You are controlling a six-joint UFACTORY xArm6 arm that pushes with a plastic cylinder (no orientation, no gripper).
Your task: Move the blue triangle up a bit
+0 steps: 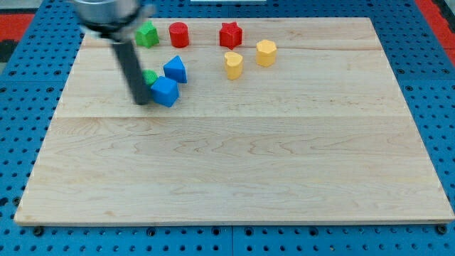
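Camera view: a pale wooden board (234,163) lies on a blue pegboard surface (21,92); all blocks sit in the board's upper part.
My tip (142,102): the dark rod comes down from the view's top left, blurred, and ends just at the left of the blue cube, close enough that contact cannot be ruled out.
Jaws: the arm carries none, only the rod, so nothing opens, closes or grips.
Blue triangle (175,69): up and a little right of the blue cube, very near it; right of the rod, apart from my tip.
Blue cube (165,92): lowest block of the group, just right of my tip.
Green block behind rod (151,76): small, partly hidden by the rod, shape unclear, left of the blue triangle.
Green block at top (147,34): near the board's top edge, shape not clear.
Red cylinder (178,34): just right of that green block.
Red star (230,33): further right along the top.
Yellow blocks: one (233,65) below the red star, another, hexagon-like (266,52), to its upper right.
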